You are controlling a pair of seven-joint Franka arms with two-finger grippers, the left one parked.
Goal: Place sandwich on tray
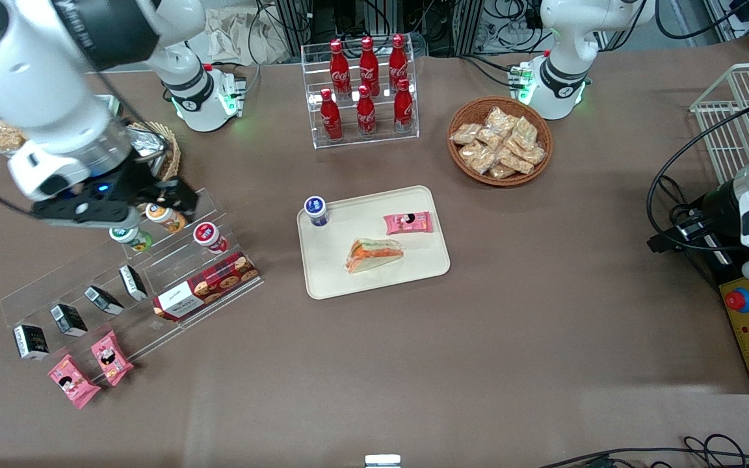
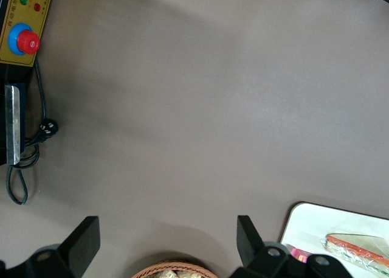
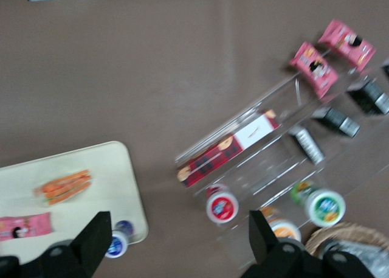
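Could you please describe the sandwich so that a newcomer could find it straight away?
Find the beige tray mid-table; the gripper hangs open over the clear shelves. The sandwich lies on the tray, nearer the camera than the pink packet, the only clear-wrapped triangular wedge.

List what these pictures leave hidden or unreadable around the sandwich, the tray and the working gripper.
- Sandwich on the tray: its filling beyond orange and green is too small to tell in the front view.
- The left wrist view cuts both off at its edge.
- Gripper, open, above the clear stepped rack: in the front view the arm's own body hides the fingertips.
- Foil item in the wicker basket: mostly hidden by the arm.
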